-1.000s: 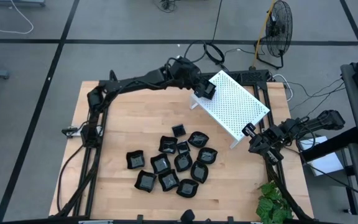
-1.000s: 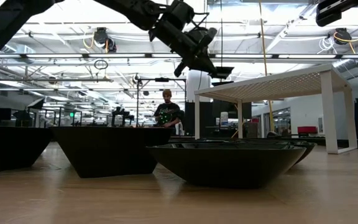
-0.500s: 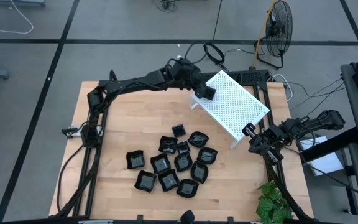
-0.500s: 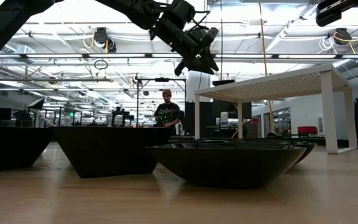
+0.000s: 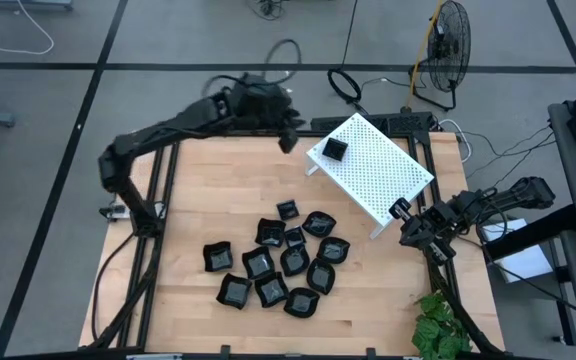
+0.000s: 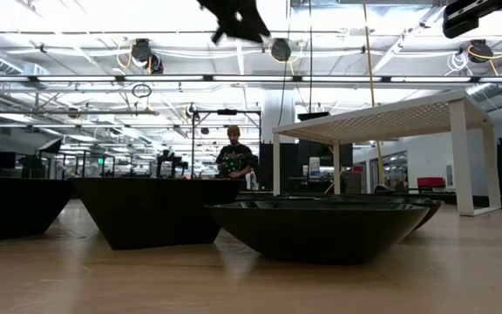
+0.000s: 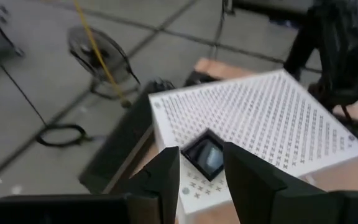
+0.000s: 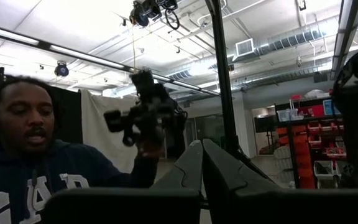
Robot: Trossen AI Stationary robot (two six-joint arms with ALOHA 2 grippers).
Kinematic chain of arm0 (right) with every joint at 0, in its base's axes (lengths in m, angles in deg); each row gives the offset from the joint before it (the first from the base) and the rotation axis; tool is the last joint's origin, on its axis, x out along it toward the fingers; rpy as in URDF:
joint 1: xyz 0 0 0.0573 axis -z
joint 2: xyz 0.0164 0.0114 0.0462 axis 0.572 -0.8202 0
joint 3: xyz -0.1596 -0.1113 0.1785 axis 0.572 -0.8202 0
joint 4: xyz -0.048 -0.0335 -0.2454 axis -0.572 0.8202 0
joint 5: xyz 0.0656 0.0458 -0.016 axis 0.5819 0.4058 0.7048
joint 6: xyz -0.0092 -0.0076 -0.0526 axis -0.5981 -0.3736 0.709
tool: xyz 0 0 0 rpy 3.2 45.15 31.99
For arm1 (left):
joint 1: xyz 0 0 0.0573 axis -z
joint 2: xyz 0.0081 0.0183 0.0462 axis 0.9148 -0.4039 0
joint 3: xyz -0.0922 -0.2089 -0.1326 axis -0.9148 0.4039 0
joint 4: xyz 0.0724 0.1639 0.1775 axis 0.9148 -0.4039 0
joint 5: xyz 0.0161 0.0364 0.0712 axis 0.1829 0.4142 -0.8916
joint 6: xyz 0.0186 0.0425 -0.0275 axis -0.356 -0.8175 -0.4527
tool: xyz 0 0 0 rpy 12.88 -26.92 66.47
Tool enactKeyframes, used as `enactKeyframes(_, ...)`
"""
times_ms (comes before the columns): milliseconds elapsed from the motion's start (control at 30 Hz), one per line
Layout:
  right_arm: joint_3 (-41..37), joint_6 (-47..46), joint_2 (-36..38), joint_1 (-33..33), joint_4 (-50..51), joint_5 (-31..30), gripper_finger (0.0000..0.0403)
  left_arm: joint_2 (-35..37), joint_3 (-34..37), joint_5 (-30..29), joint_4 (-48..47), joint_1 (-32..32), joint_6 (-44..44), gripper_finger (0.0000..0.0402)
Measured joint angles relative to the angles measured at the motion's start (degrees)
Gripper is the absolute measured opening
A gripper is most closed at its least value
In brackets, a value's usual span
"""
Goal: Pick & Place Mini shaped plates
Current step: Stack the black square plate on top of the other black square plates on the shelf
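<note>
From above: left gripper point(image 5: 286, 140) up off the far edge of the table, just beside the white rack point(image 5: 378, 170), nothing in its grasp. One small black plate point(image 5: 335, 149) sitting on the rack's near-left corner, clear of the fingers. Rest of the mini shaped plates point(image 5: 276, 262) clustered mid-table, some touching or overlapping, well apart from either arm. Right gripper point(image 5: 409, 228) parked at the rack's right end (waiting, nothing held). Glossy and rigid by the look of them, probably light and slippery, likely to chip if dropped; best taken by the raised rim, pinching across one edge, not the flat bottom.

From table height: shallow dark dishes point(image 6: 319, 225) filling the foreground, walls flaring outward, so a rim pinch from above looks workable. Rack standing on its legs to the right, a plate just showing above its top. Left gripper point(image 6: 234, 16) high overhead, far above everything. A person in the room beyond.

Left wrist: fingers point(image 7: 166, 180) spread apart with a clear gap, and the delivered plate point(image 7: 205, 155) seen through that gap, resting on the perforated top, untouched.

Right wrist: fingers point(image 8: 191, 165) pressed together, empty; only the room and a person past them, no plate in sight.
</note>
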Motion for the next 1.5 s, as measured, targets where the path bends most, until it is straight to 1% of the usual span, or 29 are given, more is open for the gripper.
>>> enactKeyframes(100, 0.0, 0.01, 0.0, -0.02, -0.03, 0.04, 0.0, 2.98, 0.02, -1.23, 0.6, 0.48, 0.17, 0.0129)
enactKeyframes(300, -0.01, 0.01, 0.0, 0.0, 0.0, 0.03, 0.0, 6.74, 0.02, -1.13, 6.17, 1.19, 1.59, 0.0129)
enactKeyframes(533, -0.01, 0.01, 0.0, -0.01, -0.01, 0.03, 0.0, 7.21, 0.11, -1.15, 13.99, 1.36, 1.62, 0.0129)
enactKeyframes(633, 0.0, 0.01, 0.0, -0.01, -0.01, 0.02, 0.0, 7.36, 0.08, -1.17, 15.59, 1.36, 1.7, 0.0129)
enactKeyframes(1500, 0.0, 0.01, 0.0, 0.0, -0.02, 0.02, 0.0, 7.27, 0.08, -1.25, 15.39, 1.36, 1.77, 0.0129)
